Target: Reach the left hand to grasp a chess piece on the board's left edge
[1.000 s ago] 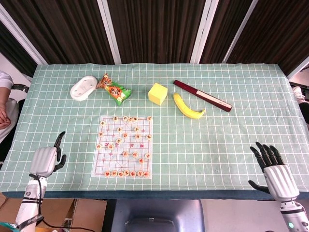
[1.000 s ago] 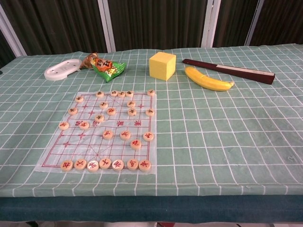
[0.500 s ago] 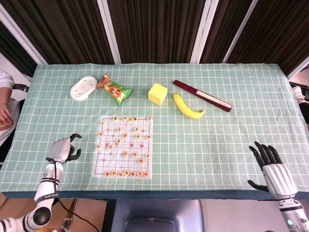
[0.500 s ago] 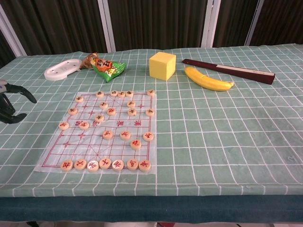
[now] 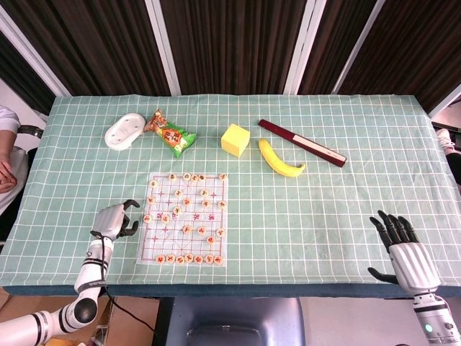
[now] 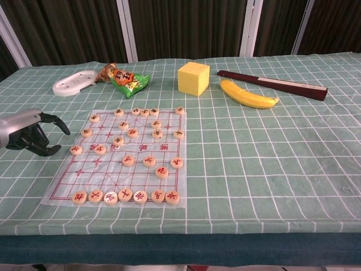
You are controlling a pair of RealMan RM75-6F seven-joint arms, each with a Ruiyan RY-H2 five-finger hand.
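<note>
Reaching toward the board (image 5: 186, 220) from its 9 o'clock side, the left hand (image 5: 115, 219) is just beside the left edge and holds nothing; its dark fingers (image 6: 54, 121) are apart and curved, pointing toward 3 o'clock. To do this step well, I think the hand should go on low and slowly, with thumb and finger coming down on both sides of one piece only, because the pieces are flat and small and could easily slide on the thin sheet. The forearm comes up from the 7 o'clock corner of the table (image 5: 360, 209), and the palm faces down, above the green cloth.

The nearest chess piece (image 6: 76, 149) lies on the left edge of the board, near the fingertips but not touching them. Another one sits a little toward 12 o'clock on the same edge, so the fingers must not push it.

The right hand (image 5: 405, 249) rests at the 5 o'clock corner of the table, well apart from the board, its fingers spread and empty.
</note>
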